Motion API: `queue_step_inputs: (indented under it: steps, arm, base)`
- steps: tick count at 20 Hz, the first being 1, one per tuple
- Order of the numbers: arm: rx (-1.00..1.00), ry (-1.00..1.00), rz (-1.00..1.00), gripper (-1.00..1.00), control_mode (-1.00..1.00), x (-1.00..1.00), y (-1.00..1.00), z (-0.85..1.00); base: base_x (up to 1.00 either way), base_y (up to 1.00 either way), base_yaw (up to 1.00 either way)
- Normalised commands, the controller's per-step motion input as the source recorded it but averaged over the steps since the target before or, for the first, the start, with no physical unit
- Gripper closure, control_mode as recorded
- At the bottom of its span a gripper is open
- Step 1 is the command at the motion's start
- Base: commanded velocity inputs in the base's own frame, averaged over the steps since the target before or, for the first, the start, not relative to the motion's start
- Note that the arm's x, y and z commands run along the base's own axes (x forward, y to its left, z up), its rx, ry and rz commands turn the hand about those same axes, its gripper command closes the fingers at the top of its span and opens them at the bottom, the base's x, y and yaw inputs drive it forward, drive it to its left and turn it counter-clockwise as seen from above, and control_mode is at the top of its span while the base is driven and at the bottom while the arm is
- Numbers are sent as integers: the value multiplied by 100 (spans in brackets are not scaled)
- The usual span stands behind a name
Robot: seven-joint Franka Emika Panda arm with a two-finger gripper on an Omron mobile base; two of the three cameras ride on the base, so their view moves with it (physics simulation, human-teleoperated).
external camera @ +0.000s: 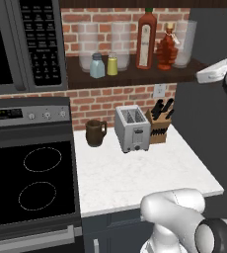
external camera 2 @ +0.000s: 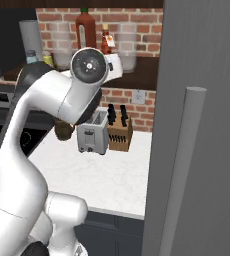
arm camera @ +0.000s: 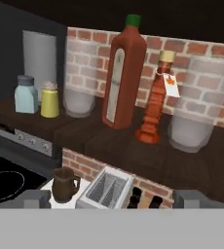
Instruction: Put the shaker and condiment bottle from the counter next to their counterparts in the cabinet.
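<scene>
Dark-red and lumpy, the condiment bottle (arm camera: 154, 109) already stands on the cabinet (arm camera: 104, 141) shelf just beside the tall slim red bottle (arm camera: 122, 73), towards the shelf's right end, and the yellow shaker (arm camera: 49, 99) sits just beside the pale blue shaker (arm camera: 26, 94) near the left end. Your gripper (arm camera: 111, 199) is spread wide and empty, hanging in front of the shelf, so I'd judge both placements done (nothing of the task is left on the counter (external camera: 140, 173)). Next, draw the arm straight back, clear of the clear glass jars. The white speckled counter carries a toaster (external camera: 132, 127), a brown mug (external camera: 94, 132) and a knife block (external camera: 159, 123) along its back edge, under red brick.
</scene>
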Motion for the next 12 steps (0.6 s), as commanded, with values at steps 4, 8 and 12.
queue_step_inputs:
  steps: [4,8,12]
  arm:
    - [-3,0,-16,-100,-100,-100,29,-71]
    - [-6,0,-19,-100,-100,-100,25,-64]
    - [-7,0,-20,-100,-100,-100,22,-66]
  base:
    - [0,0,0]
    - [0,0,0]
    - [0,0,0]
